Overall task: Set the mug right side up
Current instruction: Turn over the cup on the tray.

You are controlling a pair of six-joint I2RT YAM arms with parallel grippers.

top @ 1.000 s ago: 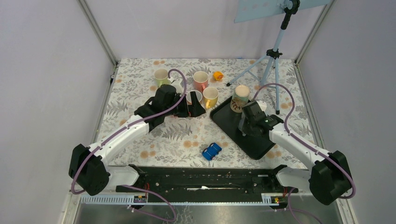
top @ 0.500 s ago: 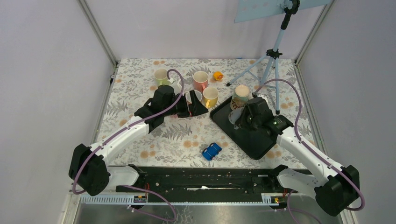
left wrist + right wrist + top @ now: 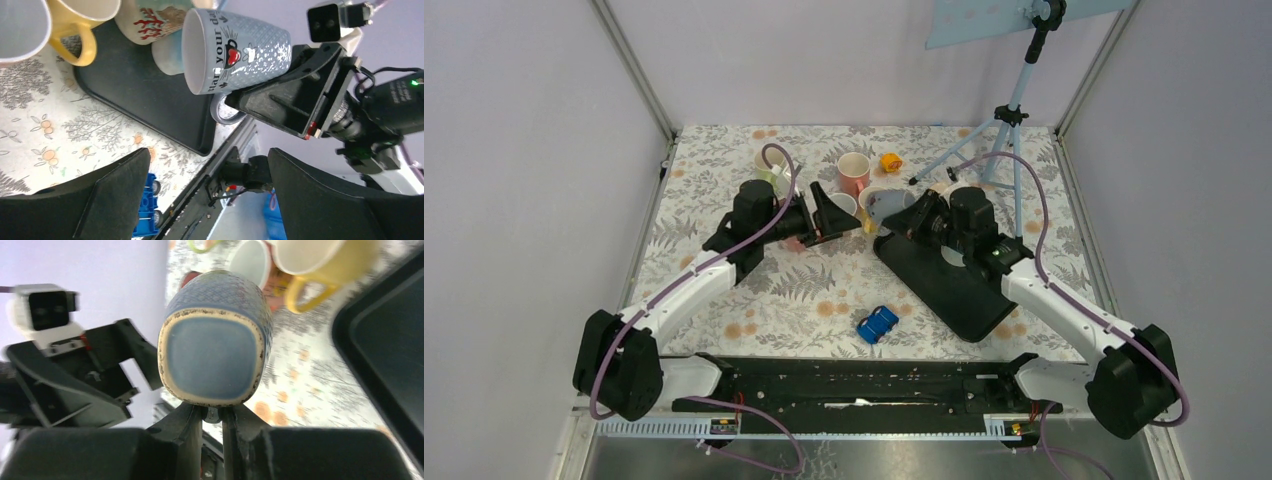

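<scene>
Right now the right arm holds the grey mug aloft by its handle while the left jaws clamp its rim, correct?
No: the left jaws stand open, clear of the grey mug, as the left wrist view shows. The right arm does hold it aloft by its handle.

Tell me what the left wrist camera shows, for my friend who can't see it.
A grey-blue mug with writing hangs sideways in the air, held by its handle in the right gripper, with a black tray behind it. A yellow mug sits on the flowery table, and the left gripper is open at the bottom.
</scene>
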